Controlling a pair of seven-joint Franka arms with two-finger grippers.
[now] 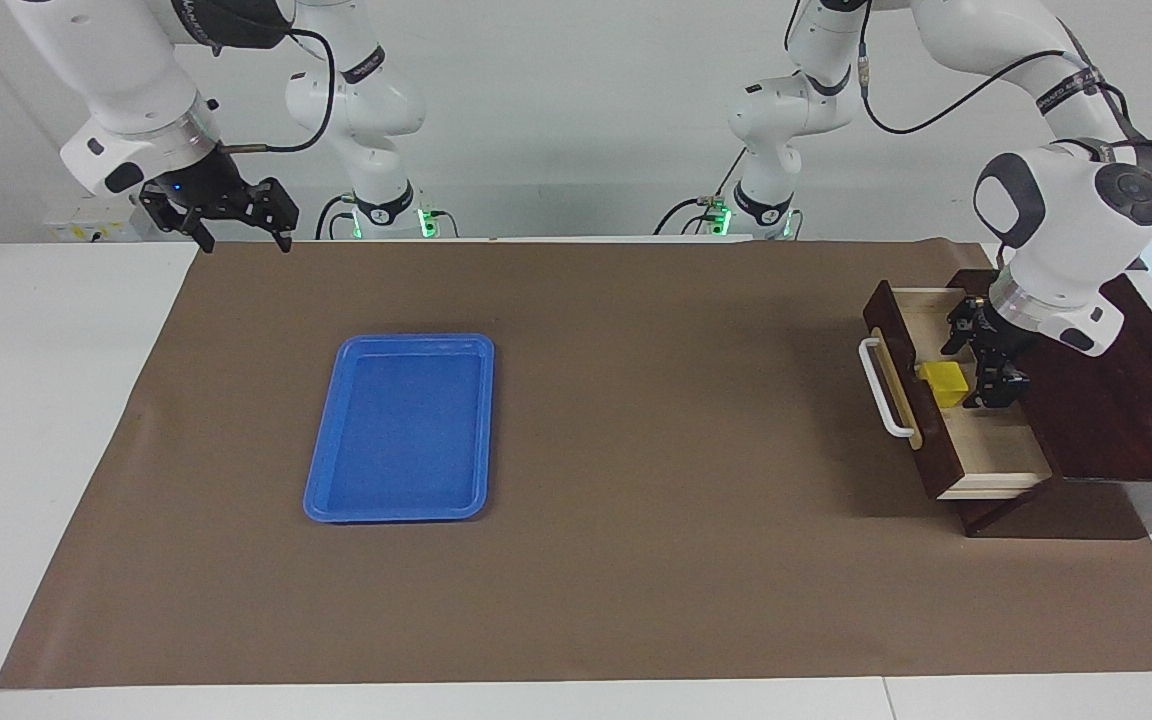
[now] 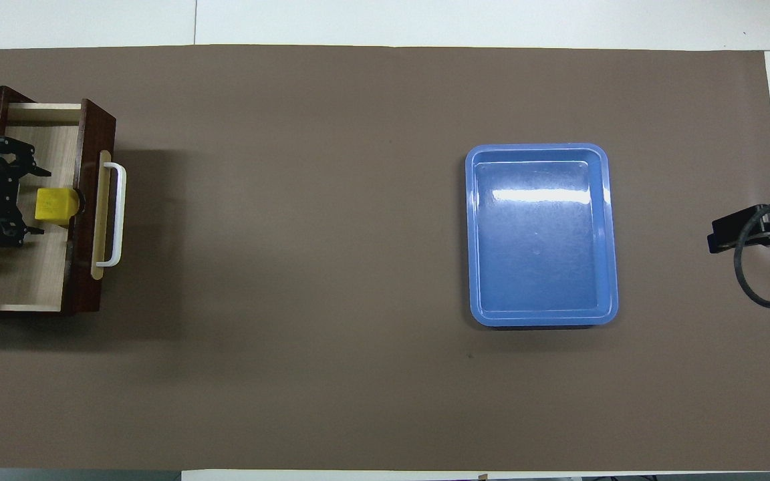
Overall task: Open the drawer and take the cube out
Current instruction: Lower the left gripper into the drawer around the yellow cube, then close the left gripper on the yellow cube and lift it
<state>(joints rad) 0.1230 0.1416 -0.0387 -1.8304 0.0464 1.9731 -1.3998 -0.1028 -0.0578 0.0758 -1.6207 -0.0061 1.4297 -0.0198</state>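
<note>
Left arm is reaching into the open drawer for the cube

The drawer point(image 1: 976, 440) is standing pulled out of its dark box at the left arm's end of the table, and the yellow cube point(image 1: 944, 383) is sitting on its pale floor, close against the inside of the front panel. The left gripper point(image 1: 986, 368) is hanging down inside the drawer just beside the cube, fingers spread apart and not on it. To my eye the fingers are needing to slide toward the handle until they straddle the cube squarely, low enough to catch its flat sides, then close and lift straight up clear of the walls. The right gripper point(image 1: 232, 222) is waiting in the air with fingers apart over the edge of the brown mat, well apart from the blue tray point(image 1: 321, 470).
</note>
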